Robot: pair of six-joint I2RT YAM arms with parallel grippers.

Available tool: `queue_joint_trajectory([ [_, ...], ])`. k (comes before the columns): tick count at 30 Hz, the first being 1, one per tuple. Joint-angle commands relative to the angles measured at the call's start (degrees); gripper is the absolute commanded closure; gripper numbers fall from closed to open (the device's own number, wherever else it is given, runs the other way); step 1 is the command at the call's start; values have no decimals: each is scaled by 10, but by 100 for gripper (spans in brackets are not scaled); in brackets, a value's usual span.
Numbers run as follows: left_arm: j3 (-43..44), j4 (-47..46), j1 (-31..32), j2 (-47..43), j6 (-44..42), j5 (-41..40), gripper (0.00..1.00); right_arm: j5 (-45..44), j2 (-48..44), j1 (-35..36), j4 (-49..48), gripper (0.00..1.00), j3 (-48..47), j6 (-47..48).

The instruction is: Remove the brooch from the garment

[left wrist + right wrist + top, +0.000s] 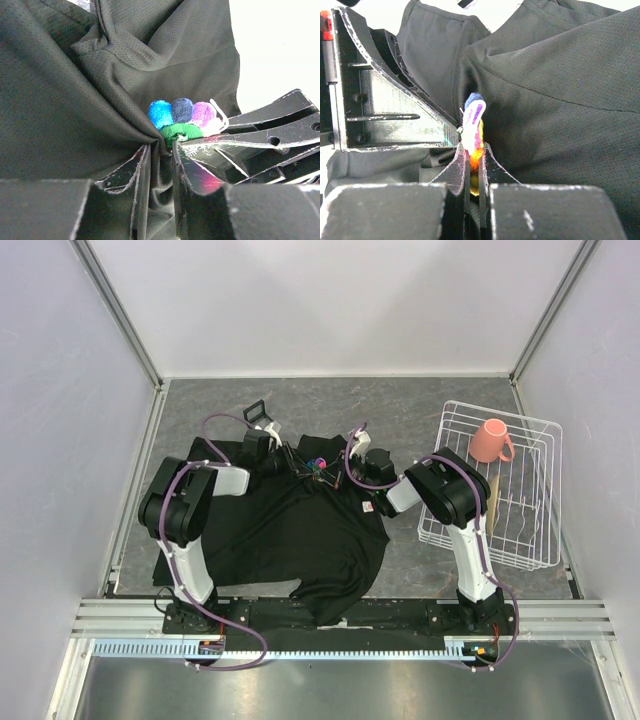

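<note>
Brooch (472,120), small round many-coloured flower, clamped edge-on in tightly closed right gripper (471,150) against bunched large black short-sleeved T-shirt (300,530), left gripper (159,150) narrowed, apparently nipping a fabric fold just beside it.

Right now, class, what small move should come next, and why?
Probably the right claw should draw the brooch gently away from the garment. It is shut on the brooch, while the left claw pinches the garment right beside the brooch, which should brace the black cloth against the pull.
</note>
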State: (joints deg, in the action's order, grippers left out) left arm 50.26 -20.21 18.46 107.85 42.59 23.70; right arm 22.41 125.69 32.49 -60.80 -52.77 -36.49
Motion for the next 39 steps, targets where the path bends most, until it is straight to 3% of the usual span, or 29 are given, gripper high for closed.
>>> queue_joint_trajectory([
  [1, 28, 35, 0, 33, -1, -30, 74, 82, -8, 21, -116, 100, -1, -8],
  [19, 67, 70, 0, 66, -9, 1, 86, 104, -16, 27, -180, 100, 16, -7],
  [32, 80, 153, -2, 61, 9, -95, 93, 104, -20, 27, -205, 100, 31, -3],
  [39, 107, 161, 5, 80, -11, -60, 93, 96, -26, 28, -180, 100, 29, 9],
])
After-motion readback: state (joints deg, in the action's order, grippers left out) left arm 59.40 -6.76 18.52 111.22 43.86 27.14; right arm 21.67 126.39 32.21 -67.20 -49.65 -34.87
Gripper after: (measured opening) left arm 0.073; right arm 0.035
